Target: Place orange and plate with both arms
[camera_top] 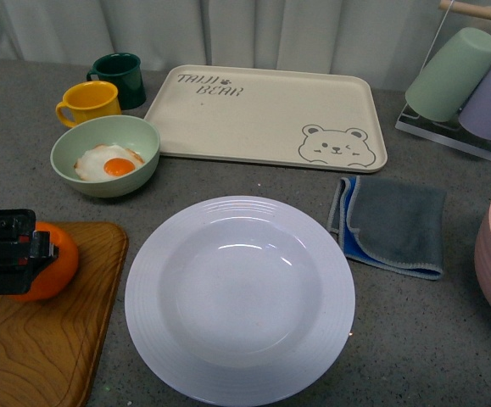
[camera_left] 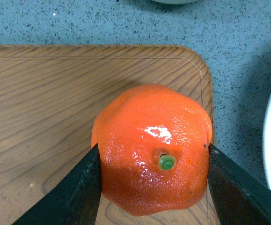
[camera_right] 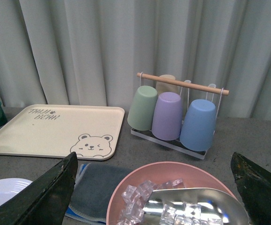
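Left gripper — jaws closed against both flanks of the orange, which is seen against the wooden board at the front-left corner of the tabletop. Whether it has cleared the board cannot be told. Keep the squeeze light: the skin is glossy and rounded, so lift straight up before travelling sideways.

The plate lies at the middle of the front edge, just beside the board, with nothing in it.

Right gripper — jaws wide apart, holding nothing, above the pink bowl of ice at the right edge.

Obstacles:
- The green bowl with a fried egg stands behind the board.
- The towel lies just beyond the plate on the right.
- The tray lies toward the back edge.
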Tool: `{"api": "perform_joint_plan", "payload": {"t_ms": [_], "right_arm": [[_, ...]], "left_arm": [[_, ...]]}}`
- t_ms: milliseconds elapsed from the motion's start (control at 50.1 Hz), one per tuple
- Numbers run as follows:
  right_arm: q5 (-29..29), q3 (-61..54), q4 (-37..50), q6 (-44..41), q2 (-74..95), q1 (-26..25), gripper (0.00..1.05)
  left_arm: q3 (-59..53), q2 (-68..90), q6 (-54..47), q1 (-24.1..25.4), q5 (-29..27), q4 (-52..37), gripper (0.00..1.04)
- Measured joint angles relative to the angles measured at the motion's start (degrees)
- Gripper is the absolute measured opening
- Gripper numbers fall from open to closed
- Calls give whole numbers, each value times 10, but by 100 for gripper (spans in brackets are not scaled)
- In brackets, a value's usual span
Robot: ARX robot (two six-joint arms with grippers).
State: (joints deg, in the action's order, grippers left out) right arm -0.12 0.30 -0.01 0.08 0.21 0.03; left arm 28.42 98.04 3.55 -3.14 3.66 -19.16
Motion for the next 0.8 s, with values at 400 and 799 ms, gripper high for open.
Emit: {"api": "perform_joint_plan", "payload": {"t_ms": [400,799], "right_arm": [[0,0,0,0,0,0,95],[0,0,0,0,0,0,95]], "left_arm": [[68,-163,37,-111,-27,111,48],[37,-46,124,-286,-67,7,48]]}}
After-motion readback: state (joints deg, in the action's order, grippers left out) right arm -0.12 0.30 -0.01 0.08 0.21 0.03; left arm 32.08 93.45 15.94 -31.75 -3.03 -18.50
